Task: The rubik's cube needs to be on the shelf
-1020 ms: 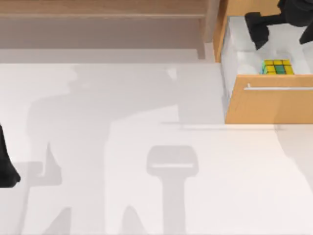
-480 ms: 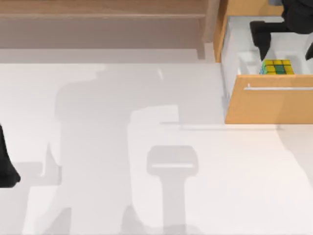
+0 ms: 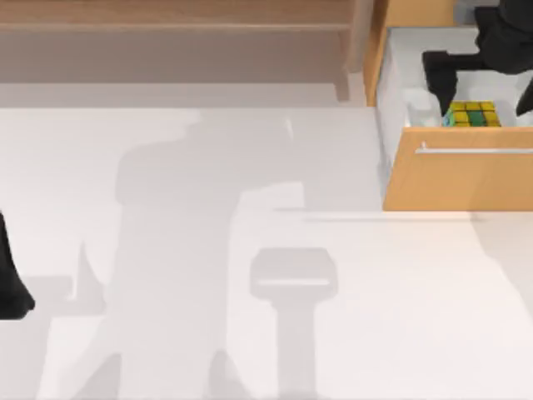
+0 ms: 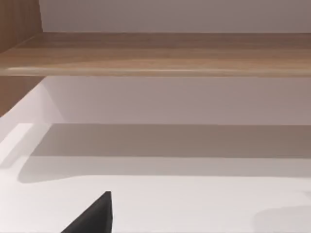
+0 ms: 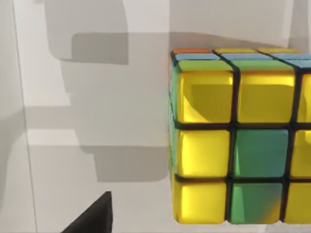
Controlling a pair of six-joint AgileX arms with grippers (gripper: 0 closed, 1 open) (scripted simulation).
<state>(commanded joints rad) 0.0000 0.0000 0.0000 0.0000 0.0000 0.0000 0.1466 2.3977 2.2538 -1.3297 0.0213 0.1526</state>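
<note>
The rubik's cube (image 3: 475,114) is seen lying inside the open drawer (image 3: 400,83) of the orange-tan cabinet (image 3: 458,179) at the right of the table (image 3: 250,250), just behind the drawer front and its metal bar handle (image 3: 475,151); the right gripper (image 3: 483,83) is held over the drawer with its fingers spread apart, one dark finger (image 3: 440,75) standing just left of the cube and the other at the far right edge of the top view, so that the cube sits roughly between them and nothing is yet gripped; the step in hand is judged to be the descent onto the cube; it would be done well if the fingers were lowered evenly on two opposite faces, kept clear of the drawer front and walls, and closed only once the pads are level with the cube's middle row, after which a straight lift is called for before any travel toward the shelf (image 3: 175,25), which runs along the back at the left; in the right wrist view the cube (image 5: 238,141) is shown close, its facing side mostly yellow with green squares, a blue and orange row along one edge, and dark grid lines between glossy squares; the left gripper (image 3: 10,292) is parked at the table's left edge, and whether its fingers are apart cannot be told.
</note>
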